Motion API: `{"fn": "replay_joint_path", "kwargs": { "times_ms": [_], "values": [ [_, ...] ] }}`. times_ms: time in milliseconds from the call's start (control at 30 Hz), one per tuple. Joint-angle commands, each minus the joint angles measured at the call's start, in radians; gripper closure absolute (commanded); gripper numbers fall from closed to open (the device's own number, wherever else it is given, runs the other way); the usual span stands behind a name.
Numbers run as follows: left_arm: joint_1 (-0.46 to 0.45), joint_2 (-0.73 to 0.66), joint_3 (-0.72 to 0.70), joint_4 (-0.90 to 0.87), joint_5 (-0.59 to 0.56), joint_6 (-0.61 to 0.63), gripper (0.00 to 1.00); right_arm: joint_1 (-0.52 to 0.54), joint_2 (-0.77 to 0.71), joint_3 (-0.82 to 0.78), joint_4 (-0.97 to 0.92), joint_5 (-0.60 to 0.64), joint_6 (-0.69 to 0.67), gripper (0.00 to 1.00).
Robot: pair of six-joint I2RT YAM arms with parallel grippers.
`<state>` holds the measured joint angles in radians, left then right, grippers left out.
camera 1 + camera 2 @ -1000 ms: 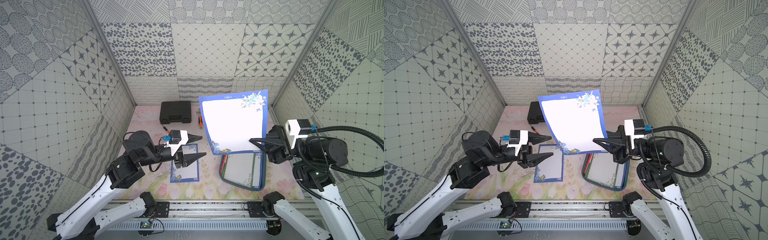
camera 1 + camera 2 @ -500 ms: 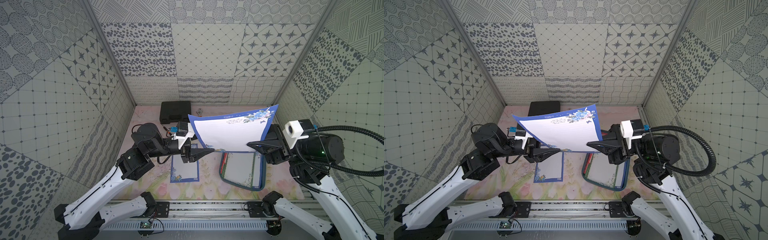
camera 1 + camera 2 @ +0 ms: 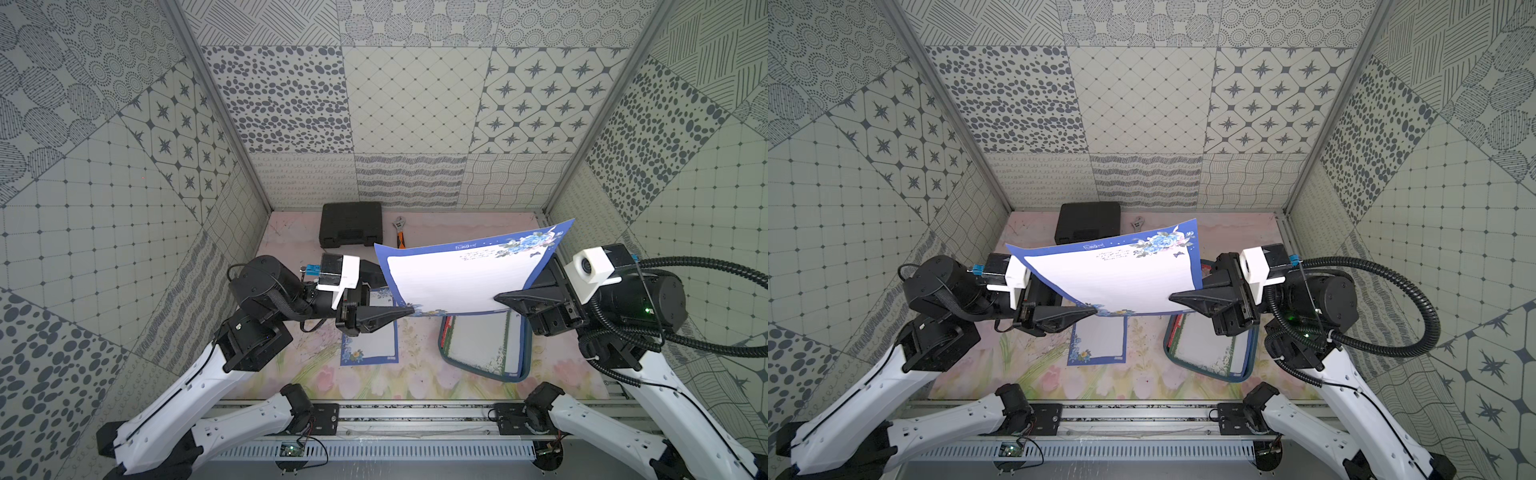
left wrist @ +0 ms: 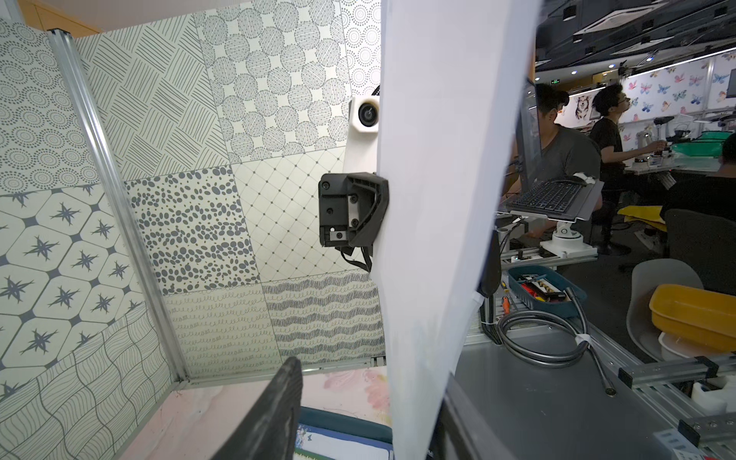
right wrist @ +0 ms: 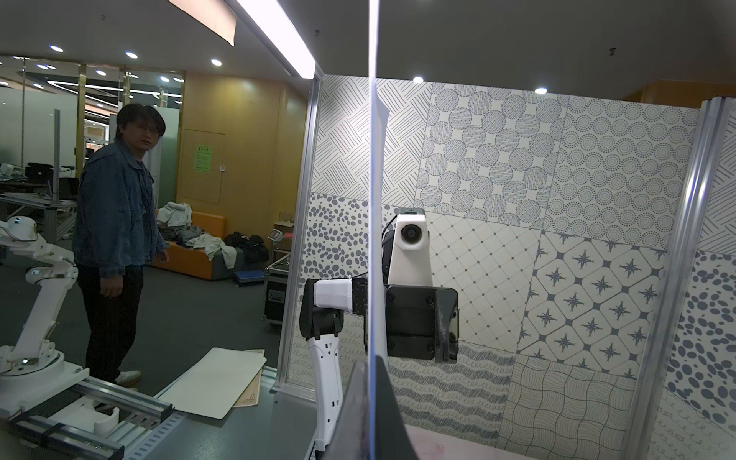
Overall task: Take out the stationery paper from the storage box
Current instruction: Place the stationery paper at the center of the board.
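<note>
A blue-bordered sheet of stationery paper (image 3: 457, 278) (image 3: 1121, 282) hangs tilted in the air above the table. My right gripper (image 3: 498, 297) (image 5: 373, 382) is shut on its lower right corner. My left gripper (image 3: 401, 293) (image 4: 372, 382) is open, its jaws standing either side of the sheet's (image 4: 430, 199) lower left corner; one finger (image 4: 278, 406) is clear of the paper. Below lies the dark teal storage box (image 3: 524, 353) (image 3: 1250, 353), holding a green-bordered sheet (image 3: 478, 340) with a red edge beside it. Another blue-bordered sheet (image 3: 370, 336) lies flat on the table under the left gripper.
A black tool case (image 3: 351, 224) sits at the back of the table with an orange-handled wrench (image 3: 400, 232) beside it. Patterned walls close in on the left, back and right. The arm bases stand along the front rail.
The held sheet has tipped from upright to a flatter slant. My left gripper has come in around its lower left corner, and its jaws have narrowed slightly.
</note>
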<state>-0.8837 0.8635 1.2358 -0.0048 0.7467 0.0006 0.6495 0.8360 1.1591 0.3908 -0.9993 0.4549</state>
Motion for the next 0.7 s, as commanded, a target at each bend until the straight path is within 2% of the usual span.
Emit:
{"fn": "replay_joint_path", "kwargs": {
  "times_ms": [0,133,267,467,667],
  "values": [
    [-0.008,0.006,0.015,0.052,0.046,-0.021,0.47,0.007,-0.005,-0.002,-0.039,0.09,-0.051,1.0],
    [-0.008,0.02,0.012,0.073,0.043,-0.056,0.51,0.014,0.012,-0.013,-0.019,0.075,-0.038,1.0],
    [-0.008,0.029,0.001,0.118,0.02,-0.091,0.63,0.024,0.017,-0.043,-0.024,0.081,-0.052,1.0],
    [-0.008,0.029,-0.017,0.142,-0.016,-0.116,0.75,0.029,0.025,-0.064,-0.037,0.1,-0.079,1.0],
    [-0.008,0.028,-0.041,0.177,-0.058,-0.144,0.97,0.029,0.034,-0.089,-0.032,0.111,-0.088,1.0]
  ]
}}
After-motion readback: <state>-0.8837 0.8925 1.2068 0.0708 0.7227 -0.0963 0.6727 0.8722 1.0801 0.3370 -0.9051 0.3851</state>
